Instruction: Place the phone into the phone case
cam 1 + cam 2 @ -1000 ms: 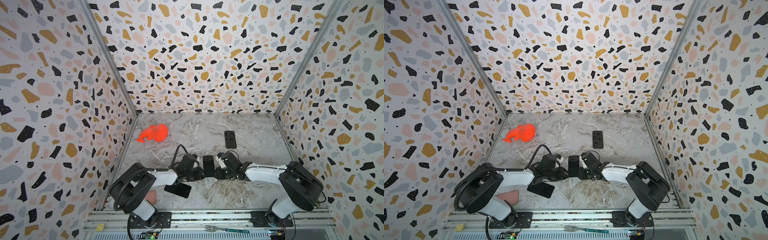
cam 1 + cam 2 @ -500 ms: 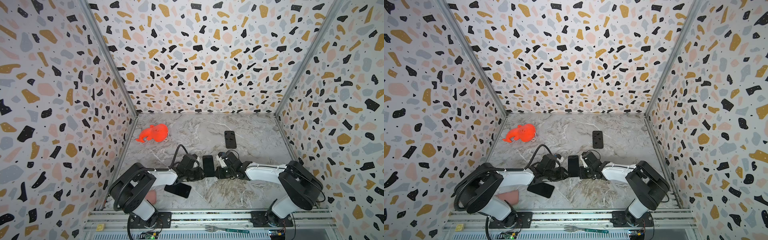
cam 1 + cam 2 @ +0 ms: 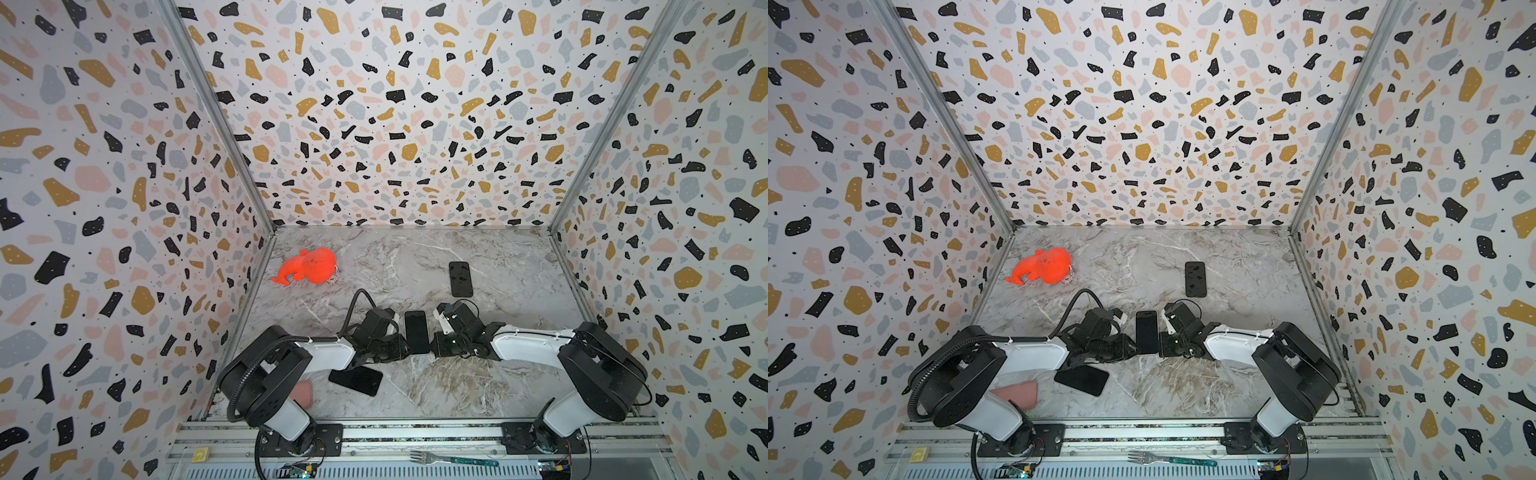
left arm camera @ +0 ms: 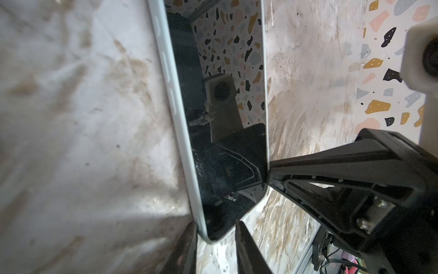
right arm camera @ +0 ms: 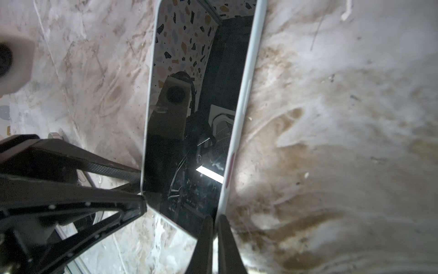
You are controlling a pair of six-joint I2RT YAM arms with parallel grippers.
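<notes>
On the marble surface point(image 3: 519, 291), the phone point(image 3: 417, 331) sits near the middle. I see the left jaws part open around its near corner, the right jaws closed tight against its edge.

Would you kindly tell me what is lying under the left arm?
A black slab and a pink flat thing poke out from under the left arm; how far each runs beneath it is covered.
</notes>
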